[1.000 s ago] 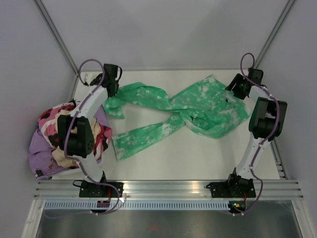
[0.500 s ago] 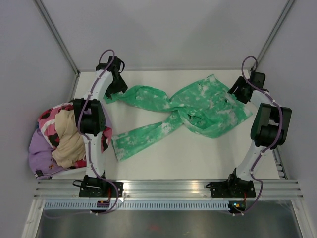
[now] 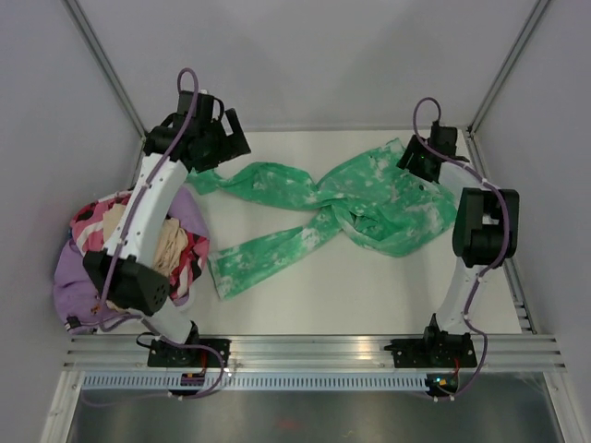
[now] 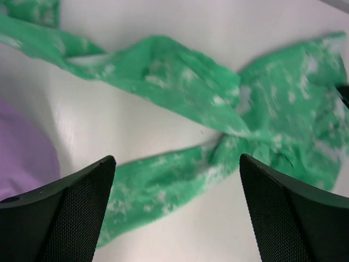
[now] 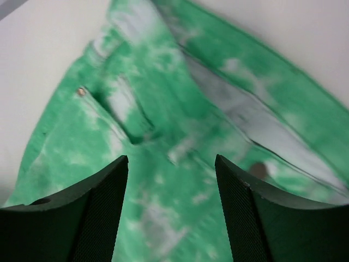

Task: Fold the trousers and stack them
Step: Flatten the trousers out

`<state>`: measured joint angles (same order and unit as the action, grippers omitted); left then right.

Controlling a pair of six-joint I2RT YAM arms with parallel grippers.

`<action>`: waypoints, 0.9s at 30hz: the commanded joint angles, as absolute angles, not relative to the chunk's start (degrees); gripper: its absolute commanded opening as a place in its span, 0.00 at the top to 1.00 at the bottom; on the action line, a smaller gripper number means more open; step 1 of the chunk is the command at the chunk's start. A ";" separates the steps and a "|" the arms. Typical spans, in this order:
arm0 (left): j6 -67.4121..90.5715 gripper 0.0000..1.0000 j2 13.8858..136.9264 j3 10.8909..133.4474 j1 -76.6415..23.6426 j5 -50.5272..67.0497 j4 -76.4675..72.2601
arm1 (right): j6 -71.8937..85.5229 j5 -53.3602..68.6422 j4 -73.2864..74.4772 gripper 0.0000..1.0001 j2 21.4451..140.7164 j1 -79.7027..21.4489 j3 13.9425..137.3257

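While the trousers (image 3: pixel 342 208) lie unfolded on the table (image 3: pixel 305 295), with twisted legs ahead of the left gripper (image 4: pixel 175 164), whose jaws are spread and empty, and the waist under the right gripper (image 5: pixel 170 158), parted and holding nothing, straightening, folding and stacking all seem left to do.

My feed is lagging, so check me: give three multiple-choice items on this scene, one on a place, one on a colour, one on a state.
1. Where does the pile lie relative to the trousers? A) right B) left C) on top
2. What colour are the trousers? A) blue B) red C) green and white
3. The left hand is: A) open and empty B) shut on the trousers C) shut on the pile

Key: B, the pile sits left of them; C, green mottled with white; A, its fingers stand wide apart with nothing between them.
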<state>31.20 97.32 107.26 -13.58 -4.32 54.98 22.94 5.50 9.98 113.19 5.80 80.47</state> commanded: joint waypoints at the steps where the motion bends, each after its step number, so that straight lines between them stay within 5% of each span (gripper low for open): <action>1: 29.62 0.01 91.07 98.37 -15.47 1.74 52.30 | 21.18 2.13 8.16 0.29 120.03 2.11 87.53; 8: 29.53 0.03 85.34 87.98 -15.73 5.45 48.16 | 24.34 -17.20 22.38 0.32 132.34 0.26 101.23; 13: 28.39 0.03 85.34 88.24 -15.73 5.89 48.43 | 28.47 -29.34 38.66 0.43 138.17 0.26 109.52; 20: 26.63 0.04 84.73 77.09 -15.82 2.73 41.93 | 43.48 -24.52 29.10 0.41 122.27 4.30 76.88; 27: 26.90 0.04 90.96 78.57 -15.82 0.26 44.30 | 49.56 -32.24 31.28 0.37 104.36 5.01 59.43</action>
